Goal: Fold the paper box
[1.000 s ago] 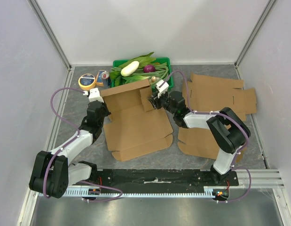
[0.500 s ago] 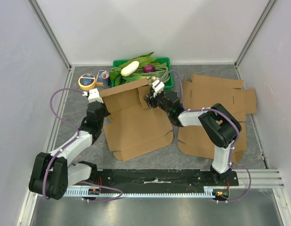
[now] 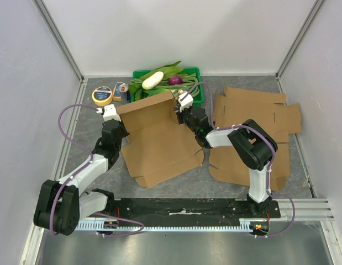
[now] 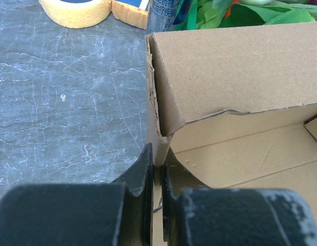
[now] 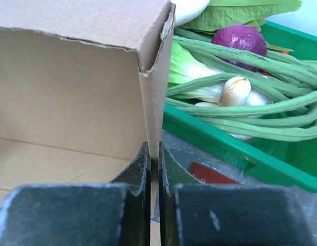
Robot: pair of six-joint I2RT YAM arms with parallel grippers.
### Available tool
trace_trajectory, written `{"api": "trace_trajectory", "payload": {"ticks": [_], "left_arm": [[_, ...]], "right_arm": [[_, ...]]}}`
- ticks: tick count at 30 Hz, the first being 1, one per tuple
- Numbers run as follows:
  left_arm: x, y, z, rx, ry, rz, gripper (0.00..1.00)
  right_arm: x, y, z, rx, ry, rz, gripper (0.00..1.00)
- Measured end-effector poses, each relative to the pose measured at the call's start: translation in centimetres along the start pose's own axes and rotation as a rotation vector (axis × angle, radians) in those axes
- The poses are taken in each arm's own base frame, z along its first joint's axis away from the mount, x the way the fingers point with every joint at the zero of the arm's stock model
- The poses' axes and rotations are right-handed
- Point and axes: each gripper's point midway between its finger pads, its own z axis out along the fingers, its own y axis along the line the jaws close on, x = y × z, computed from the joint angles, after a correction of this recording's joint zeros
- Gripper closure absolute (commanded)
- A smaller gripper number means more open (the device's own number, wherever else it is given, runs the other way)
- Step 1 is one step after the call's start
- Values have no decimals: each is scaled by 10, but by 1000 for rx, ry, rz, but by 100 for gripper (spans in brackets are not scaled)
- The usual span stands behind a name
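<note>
The top view looks down from above and behind the arms (image 3: 88,165), far enough to take in the whole table (image 3: 85,127). Each wrist view looks forward past its own fingers (image 4: 145,169), close against the box (image 3: 157,141). All three share its upright back wall.

Left end effector (image 4: 157,160) and right end effector (image 5: 153,154) both pinched closed.
</note>
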Motion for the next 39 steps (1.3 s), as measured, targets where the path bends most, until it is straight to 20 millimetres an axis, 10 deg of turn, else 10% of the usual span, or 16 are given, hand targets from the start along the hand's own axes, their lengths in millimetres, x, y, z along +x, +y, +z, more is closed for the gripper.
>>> {"api": "trace_trajectory", "payload": {"ticks": [2, 7, 14, 30, 39], "left_arm": [[0, 0, 0, 1, -1, 0, 98], [0, 0, -1, -1, -1, 1, 98], [1, -1, -2, 5, 0, 1, 98], [2, -2, -2, 6, 2, 3, 98], [4, -12, -7, 45, 14, 8, 98]], "right_arm": [[1, 3, -3, 30, -14, 0, 71], [5, 10, -4, 60, -24, 1, 67], [16, 3, 0, 113, -13, 3, 100], [16, 14, -35, 708, -14, -11, 100], [26, -5, -49, 435, 13, 33, 46]]}}
